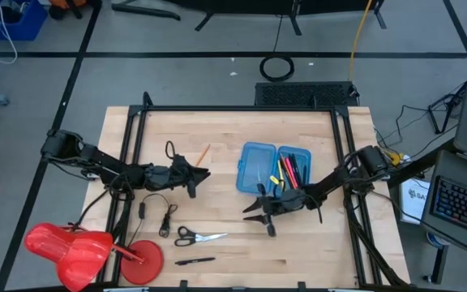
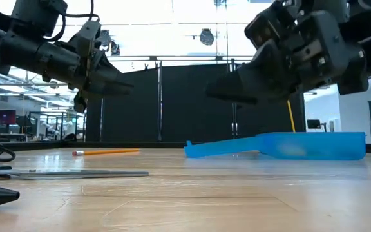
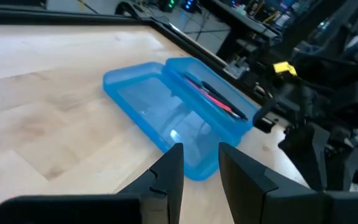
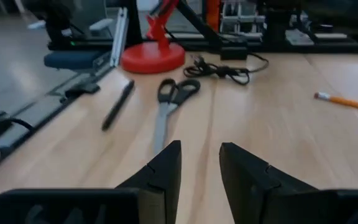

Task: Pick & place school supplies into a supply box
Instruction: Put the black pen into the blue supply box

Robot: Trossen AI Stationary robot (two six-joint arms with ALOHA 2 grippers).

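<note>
Right gripper [image 1: 259, 209] just below supply box [image 1: 257, 168], empty, narrow gap; left gripper [image 1: 199, 177] same. Approach scissors [image 1: 199, 237] from above, w/ jaws across blades.

Light came in even and bright from overhead, the wooden table [image 1: 217, 162] pale with only soft, short shadows under both arms. Above the dark panels behind the supply box [image 2: 288, 145], the room's windows blew out to white glare and the arms went near-silhouette. A small glint sat on the supply box's open half [image 3: 176, 134], and the scissors [image 4: 169, 106] looked soft, slightly blurred.
</note>
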